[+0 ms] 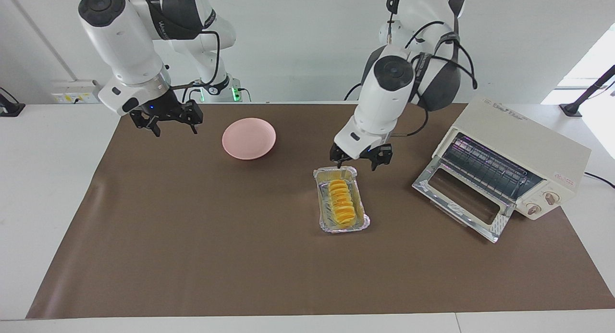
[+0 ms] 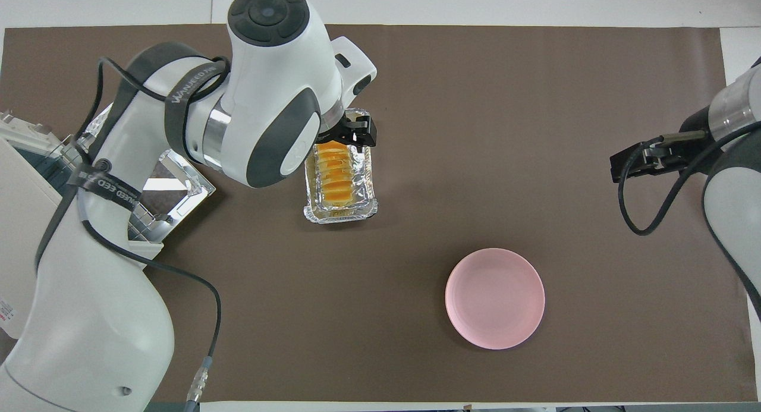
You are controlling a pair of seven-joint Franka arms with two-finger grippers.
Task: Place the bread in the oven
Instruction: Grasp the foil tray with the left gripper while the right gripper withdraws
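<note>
The bread (image 1: pixel 342 202) (image 2: pixel 337 175), a ridged golden-yellow loaf, lies in a crinkled foil tray (image 1: pixel 344 226) (image 2: pixel 339 214) in the middle of the brown mat. My left gripper (image 1: pixel 356 164) (image 2: pixel 351 140) hangs open well above the tray, over one end of the loaf, and touches nothing. The cream oven (image 1: pixel 523 143) (image 2: pixel 24 233) stands at the left arm's end of the table. Its glass door (image 1: pixel 461 198) is dropped open and the wire rack shows. My right gripper (image 1: pixel 166 126) (image 2: pixel 621 165) is open, empty, and raised over the mat's edge at the right arm's end.
A round pink plate (image 1: pixel 249 138) (image 2: pixel 494 298) sits on the mat nearer to the robots than the tray, toward the right arm's end. In the overhead view the left arm covers much of the oven and its door.
</note>
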